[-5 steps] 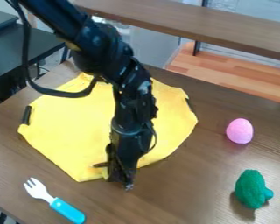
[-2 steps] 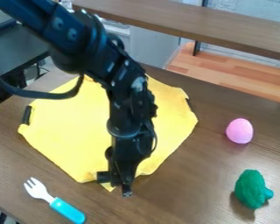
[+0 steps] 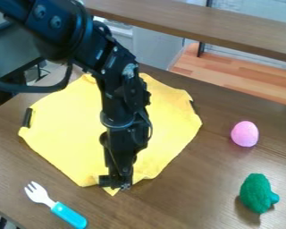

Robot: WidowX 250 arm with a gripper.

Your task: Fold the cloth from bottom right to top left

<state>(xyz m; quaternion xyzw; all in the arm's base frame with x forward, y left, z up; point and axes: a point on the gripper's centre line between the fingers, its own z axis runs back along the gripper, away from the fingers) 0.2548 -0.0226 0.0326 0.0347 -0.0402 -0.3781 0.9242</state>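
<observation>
Gripper (image 3: 116, 184) sits at the yellow cloth's (image 3: 68, 134) six-o'clock corner, its opening and any grip impossible to tell; the fold should head toward eleven o'clock.

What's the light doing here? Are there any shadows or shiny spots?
In the camera view, the green toy casts a soft shadow on the table, toward the picture's bottom and slightly left; the pink egg has a fainter one beneath it; pale highlights dot the black arm; the yellow cloth looks brightly lit, without strong glare.
</observation>
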